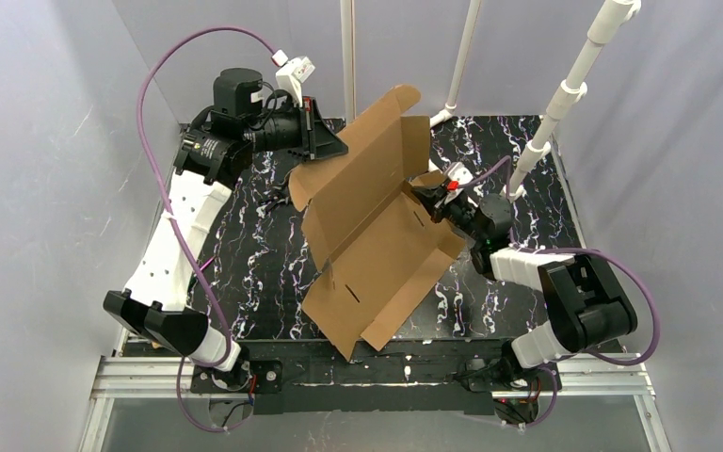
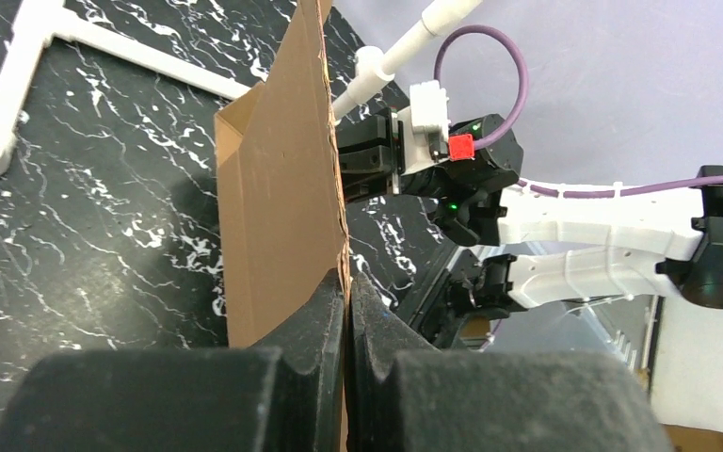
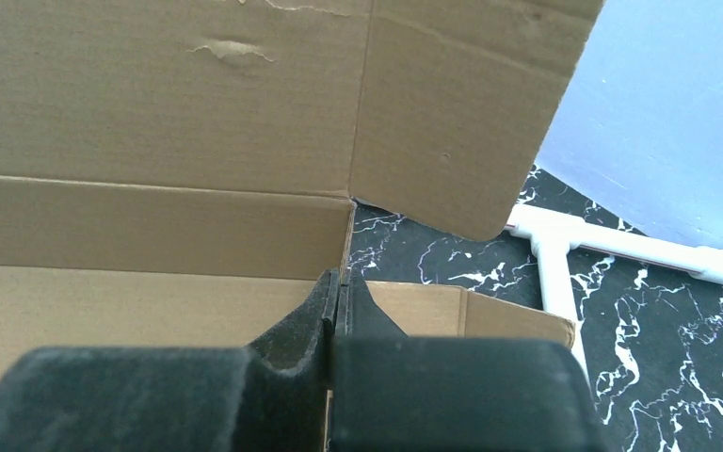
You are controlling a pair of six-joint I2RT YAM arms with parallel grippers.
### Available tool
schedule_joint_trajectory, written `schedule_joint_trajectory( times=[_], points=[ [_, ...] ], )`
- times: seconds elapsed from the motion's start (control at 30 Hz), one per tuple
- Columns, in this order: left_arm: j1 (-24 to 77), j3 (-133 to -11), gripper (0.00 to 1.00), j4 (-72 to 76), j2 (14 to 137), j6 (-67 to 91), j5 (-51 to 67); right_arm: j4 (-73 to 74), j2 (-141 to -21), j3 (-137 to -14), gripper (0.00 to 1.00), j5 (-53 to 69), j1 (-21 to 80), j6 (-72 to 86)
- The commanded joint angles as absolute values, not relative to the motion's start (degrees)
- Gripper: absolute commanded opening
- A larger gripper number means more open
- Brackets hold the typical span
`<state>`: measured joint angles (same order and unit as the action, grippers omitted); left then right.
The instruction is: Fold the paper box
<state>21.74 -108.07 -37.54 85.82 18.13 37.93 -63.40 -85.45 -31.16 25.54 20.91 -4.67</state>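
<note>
The paper box (image 1: 377,235) is a brown cardboard sheet, partly unfolded, held tilted above the table's middle between both arms. My left gripper (image 1: 337,146) is at its far left flap. In the left wrist view that gripper (image 2: 347,287) is shut on the edge of an upright panel of the box (image 2: 278,217). My right gripper (image 1: 425,196) meets the box from the right. In the right wrist view it (image 3: 340,281) is shut on a cardboard wall at a crease, with the box's inner panels (image 3: 151,94) spread above and a side flap (image 3: 471,113) standing to the right.
The black marbled table (image 1: 264,264) lies beneath. White pipe posts (image 1: 565,104) stand at the back right, and their foot (image 3: 565,254) rests on the table close to the box. Grey walls enclose the sides. The right arm (image 2: 602,235) reaches in at the right side of the box.
</note>
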Motion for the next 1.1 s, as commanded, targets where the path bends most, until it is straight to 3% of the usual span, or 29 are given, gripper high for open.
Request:
schedule_joint_trajectory(
  times=[0.0, 0.5, 0.73, 0.97, 1.07],
  points=[
    [22.1, -106.4, 0.00, -29.4, 82.3, 21.6, 39.7, -63.2, -83.3, -29.5, 0.01, 28.0, 20.3, -5.6],
    [18.2, -102.5, 0.02, -35.3, 78.1, 19.3, 33.3, -64.9, -80.0, -30.0, 0.01, 36.8, 16.1, 2.0],
    [17.6, -96.2, 0.34, -31.5, 74.9, 22.8, 36.7, -66.7, -80.0, -30.3, 0.01, 34.4, 15.3, 7.6],
    [16.4, -91.1, 0.78, -33.3, 68.2, 21.9, 33.4, -69.3, -80.4, -30.3, 0.01, 34.7, 13.8, 11.7],
    [15.9, -84.3, 0.91, -31.2, 62.4, 21.6, 31.6, -70.1, -80.2, -30.3, 0.01, 35.0, 13.5, 12.7]
  ],
)
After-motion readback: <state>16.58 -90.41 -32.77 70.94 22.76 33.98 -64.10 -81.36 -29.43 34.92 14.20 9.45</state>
